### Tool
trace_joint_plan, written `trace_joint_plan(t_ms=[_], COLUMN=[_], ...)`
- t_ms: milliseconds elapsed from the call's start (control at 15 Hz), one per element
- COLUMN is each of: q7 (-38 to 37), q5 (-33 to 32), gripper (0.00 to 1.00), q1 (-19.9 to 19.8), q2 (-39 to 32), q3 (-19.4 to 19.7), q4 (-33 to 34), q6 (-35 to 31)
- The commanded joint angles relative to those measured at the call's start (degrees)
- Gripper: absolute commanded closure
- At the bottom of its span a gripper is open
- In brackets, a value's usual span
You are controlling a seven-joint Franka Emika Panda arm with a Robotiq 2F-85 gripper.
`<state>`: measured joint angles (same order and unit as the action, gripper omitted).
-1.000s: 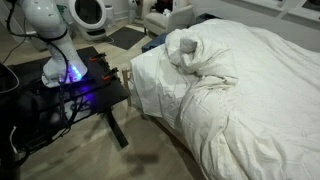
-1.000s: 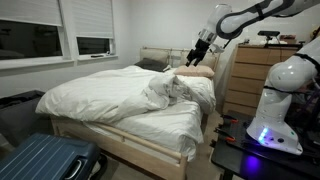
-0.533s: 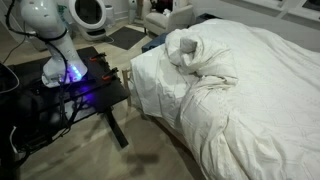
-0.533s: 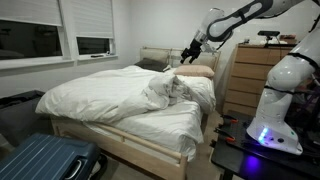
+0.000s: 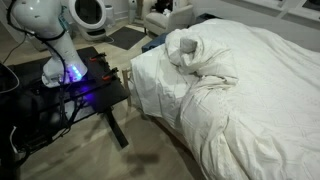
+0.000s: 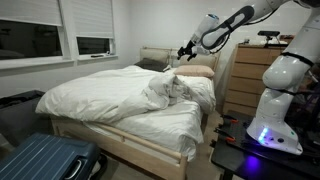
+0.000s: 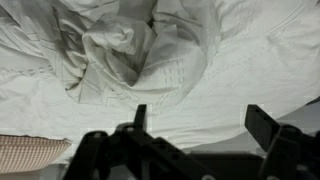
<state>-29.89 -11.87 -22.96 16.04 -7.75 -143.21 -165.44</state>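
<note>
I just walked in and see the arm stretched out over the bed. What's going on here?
The robot arm's gripper hangs open above the head end of the bed, near the tan pillow. It holds nothing and touches nothing. Below it, the wrist view shows the white duvet lying crumpled and bunched on the mattress.
</note>
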Motion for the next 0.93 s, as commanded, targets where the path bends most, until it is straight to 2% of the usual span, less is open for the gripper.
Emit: trace_joint_plan(t_ms=[0,467,867], q7=[-10.13,-26.9,-38.31], q5=[-4.76,-13.31,-26.36], gripper=[0.0,0.0,0.0], q1=[-6.75,-14.08,-18.01], q2=[-3.82,-9.91,-15.71], q3=[-3.04,-6.33,-7.67], q4=[3.33,4.8,6.86], q6=[-1.97,-8.43,-16.6])
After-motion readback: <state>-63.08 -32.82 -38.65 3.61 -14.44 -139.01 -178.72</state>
